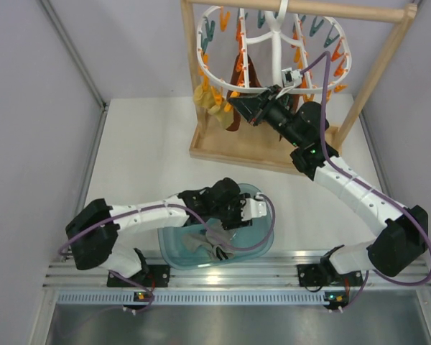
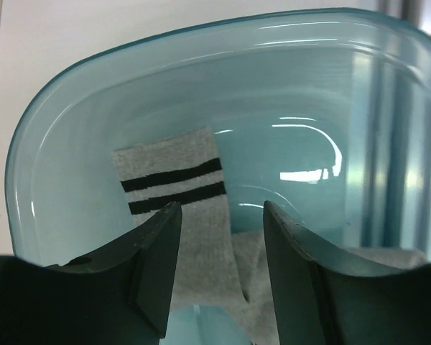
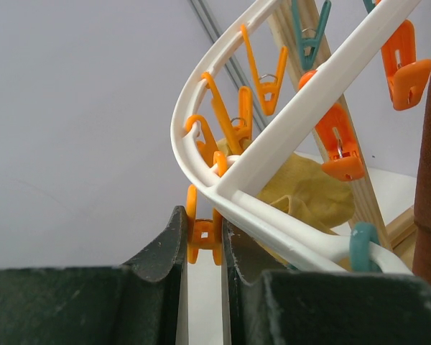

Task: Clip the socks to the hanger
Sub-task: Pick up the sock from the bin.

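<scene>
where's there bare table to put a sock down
Bare table lies left of the wooden rack, up to the side wall, and in the strip between the rack's base and the tub. Crowded: the tub, where the left gripper hangs over grey socks, and under the hanger, where the right gripper pinches an orange clip.

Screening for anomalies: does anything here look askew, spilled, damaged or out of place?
Nothing stands out. Grey socks lie in the teal tub below the open left fingers; a yellow sock hangs on the hanger; the right fingers pinch an orange clip.
</scene>
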Robot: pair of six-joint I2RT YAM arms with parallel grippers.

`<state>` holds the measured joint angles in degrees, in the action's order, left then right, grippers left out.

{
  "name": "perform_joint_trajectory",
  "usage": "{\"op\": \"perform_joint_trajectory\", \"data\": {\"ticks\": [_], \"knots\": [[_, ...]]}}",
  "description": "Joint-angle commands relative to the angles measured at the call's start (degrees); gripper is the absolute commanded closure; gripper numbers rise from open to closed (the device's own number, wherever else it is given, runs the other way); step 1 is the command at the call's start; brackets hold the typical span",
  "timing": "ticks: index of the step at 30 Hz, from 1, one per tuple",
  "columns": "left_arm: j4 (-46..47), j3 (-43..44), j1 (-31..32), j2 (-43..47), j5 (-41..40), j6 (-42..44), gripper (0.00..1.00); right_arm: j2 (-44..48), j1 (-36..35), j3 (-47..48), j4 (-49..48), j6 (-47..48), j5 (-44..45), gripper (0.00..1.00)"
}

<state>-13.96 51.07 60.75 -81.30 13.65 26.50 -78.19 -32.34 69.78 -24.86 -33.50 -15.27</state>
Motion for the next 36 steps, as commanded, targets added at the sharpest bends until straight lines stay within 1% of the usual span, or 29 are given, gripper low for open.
{"op": "perform_joint_trajectory", "data": {"ticks": [1, 4, 9, 12, 14, 17, 18, 19, 20, 21, 23, 24, 26, 27, 30, 31, 34, 36], "knots": [[10.69, -0.35, 0.07, -3.68, -5.91, -2.42, 0.46, 0.5, 0.52, 1.77, -2.38, 0.36, 0.94, 1.0], [11.93, -0.18, 0.07, -6.94, -7.05, -0.4, 0.46, 0.5, 0.61, 1.85, -2.38, 0.1, 1.03, 1.0], [11.67, 2.02, -0.63, -12.65, -8.64, -0.13, 0.46, 0.67, 0.7, 1.85, -2.38, -0.08, 0.77, 1.0], [10.98, 3.33, -1.42, -16.08, -7.76, 0.04, 0.47, 0.59, 0.78, 1.85, -2.21, -0.08, 0.68, 1.0], [10.0, 4.21, -2.82, -18.01, -5.57, -0.48, 0.49, 0.67, 0.78, 1.85, -2.12, -0.08, 0.68, 1.0], [7.72, 5.09, -3.79, -18.72, -1.98, -0.31, 0.59, 0.85, 0.7, 1.68, -1.95, 0.1, 0.59, 1.0], [7.19, 5.01, -3.89, -18.29, -0.74, 0.3, 0.69, 0.94, 0.78, 1.59, -1.94, 0.1, 0.59, 1.0], [6.23, 4.74, -3.89, -17.67, 0.4, 0.65, 0.73, 0.94, 0.87, 1.68, -1.86, 0.1, 0.59, 1.0], [6.22, 4.39, -3.8, -15.93, 1.98, 0.57, 0.79, 1.02, 0.87, 1.68, -1.86, 0.18, 0.59, 1.0], [5.96, 4.13, -3.8, -15.13, 2.78, 0.13, 0.86, 1.11, 0.87, 1.76, -1.86, 0.19, 0.59, 1.0], [4.47, 4.3, -3.8, -12.67, 4.36, -0.66, 0.96, 1.11, 0.87, 1.85, -1.68, 0.19, 0.68, 1.0], [4.38, 4.22, -3.8, -9.09, 4.98, -2.14, 1.0, 1.11, 0.87, 1.94, -1.59, 0.19, 0.68, 1.0], [4.64, 4.13, -3.45, -5.21, 4.72, -4.25, 1.0, 1.2, 0.87, 2.03, -1.5, 0.27, 0.76, 1.0], [5.25, 4.21, -3.36, -0.49, 2.98, -5.05, 1.0, 1.2, 0.79, 2.12, -1.42, 0.36, 0.77, 1.0], [6.92, 4.13, -3.01, 6.48, 1.74, -5.41, 1.0, 1.11, 0.87, 2.12, -1.59, 0.62, 0.85, 1.0], [8.06, 3.87, -3.01, 10.68, 1.12, -4.8, 1.0, 1.11, 0.79, 2.03, -1.77, 0.71, 0.85, 1.0], [11.22, 2.81, -3.01, 16.5, -0.8, -0.84, 1.0, 1.11, 0.78, 2.03, -2.29, 0.54, 0.94, 1.0], [12.72, 3.16, -3.01, 18.01, -2.39, 1.35, 1.0, 1.11, 0.87, 2.12, -2.38, 0.54, 1.12, 1.0]]}}
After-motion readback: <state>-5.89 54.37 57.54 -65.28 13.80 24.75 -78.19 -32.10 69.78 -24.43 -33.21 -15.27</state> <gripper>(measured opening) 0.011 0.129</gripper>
